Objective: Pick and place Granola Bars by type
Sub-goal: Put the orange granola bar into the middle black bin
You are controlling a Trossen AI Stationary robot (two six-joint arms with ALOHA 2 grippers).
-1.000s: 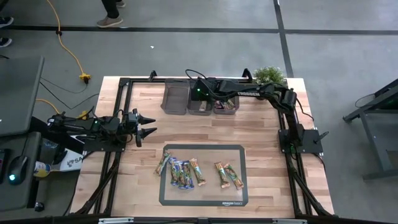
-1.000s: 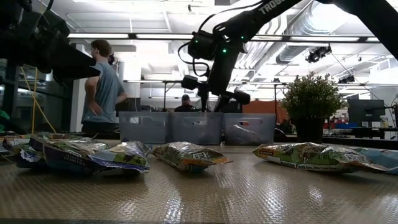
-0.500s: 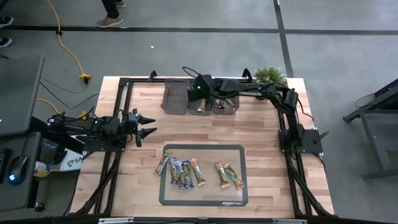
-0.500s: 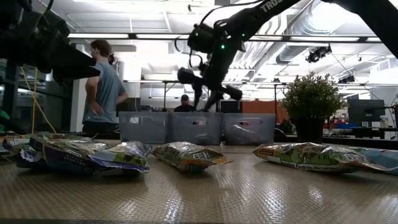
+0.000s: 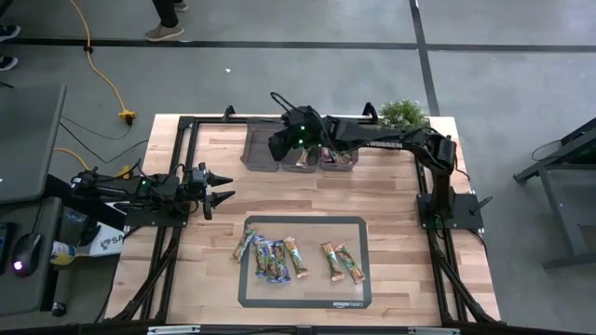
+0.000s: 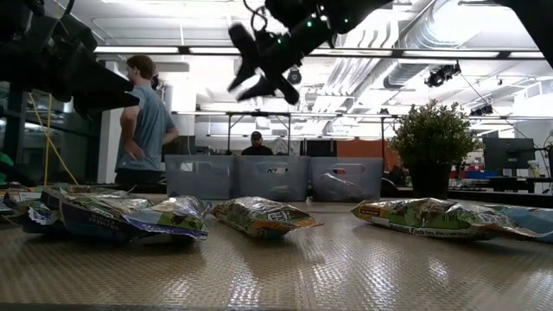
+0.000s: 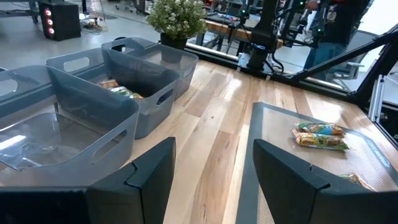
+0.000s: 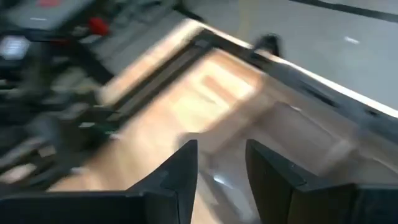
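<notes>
High view: right gripper [image 5: 277,146] swung left, now over the left bin [image 5: 262,149], fingers apart, empty. Granola bars [image 5: 277,258] stay on the mat [image 5: 304,296]. Left gripper [image 5: 223,186] parked, open.

Dark arms [image 5: 372,135] — green light, cables

Three grey bins [image 5: 300,151] — potted plant [image 5: 403,113] beside; person [image 6: 145,121] beyond

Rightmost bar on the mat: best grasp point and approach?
Grip the rightmost granola bar across its narrow width at mid-length, coming straight down from above. It lies flat on the mat, slanted, with bare mat on its right but a neighbouring bar close on its left, so align the fingers with its long edges.
</notes>
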